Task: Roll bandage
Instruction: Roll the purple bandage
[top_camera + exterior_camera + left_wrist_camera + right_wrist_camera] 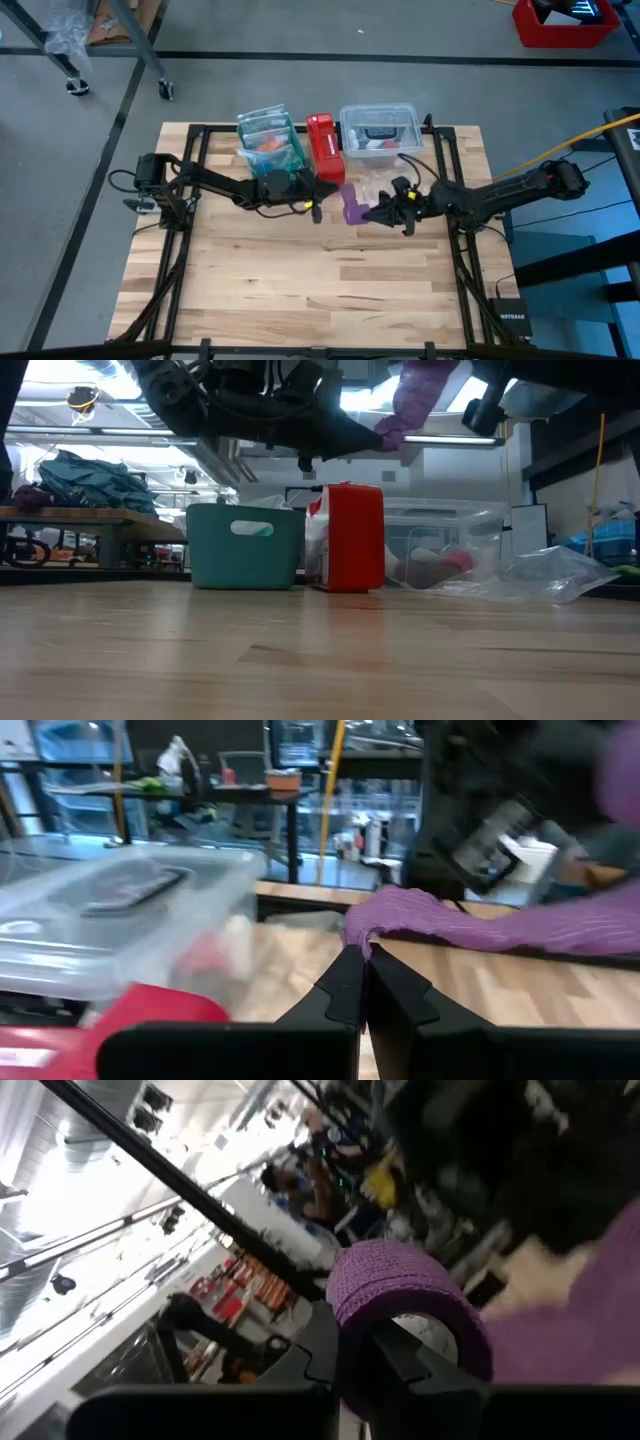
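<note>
Hanging above the table (300,290), the bandage (352,203) is stretching between both grippers: the left gripper (318,205) is pinching its free end, while the right gripper (388,212) is apparently clamping the coiled end, near the red box (324,148).

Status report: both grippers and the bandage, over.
Left gripper shut on bandage end. Right gripper shut on the rolled end. Bandage lifted off the table, stretched between both. Red box close behind.
</note>
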`<move>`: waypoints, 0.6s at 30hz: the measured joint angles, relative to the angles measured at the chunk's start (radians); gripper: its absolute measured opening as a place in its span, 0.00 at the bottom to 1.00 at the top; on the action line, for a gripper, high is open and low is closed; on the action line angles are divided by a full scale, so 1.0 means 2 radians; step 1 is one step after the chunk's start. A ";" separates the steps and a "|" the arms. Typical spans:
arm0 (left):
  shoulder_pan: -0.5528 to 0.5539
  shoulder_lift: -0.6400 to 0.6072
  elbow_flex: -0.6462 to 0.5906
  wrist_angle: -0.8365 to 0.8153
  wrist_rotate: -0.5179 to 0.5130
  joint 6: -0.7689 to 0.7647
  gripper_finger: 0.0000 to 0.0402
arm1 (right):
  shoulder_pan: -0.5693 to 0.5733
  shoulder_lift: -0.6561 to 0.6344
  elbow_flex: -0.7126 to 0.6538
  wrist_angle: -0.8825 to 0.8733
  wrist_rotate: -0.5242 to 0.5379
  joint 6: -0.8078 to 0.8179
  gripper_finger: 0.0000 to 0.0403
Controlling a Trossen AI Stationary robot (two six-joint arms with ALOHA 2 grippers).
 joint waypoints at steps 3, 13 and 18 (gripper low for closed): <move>0.013 0.000 0.011 -0.001 0.000 0.000 0.00 | 0.000 0.021 0.000 0.001 -0.012 0.016 0.06; 0.017 0.000 0.053 -0.002 0.048 0.005 0.00 | 0.000 0.079 0.000 -0.002 0.028 0.042 0.06; -0.003 -0.004 0.053 -0.008 0.055 0.005 0.00 | 0.000 0.078 0.000 -0.030 0.067 0.042 0.06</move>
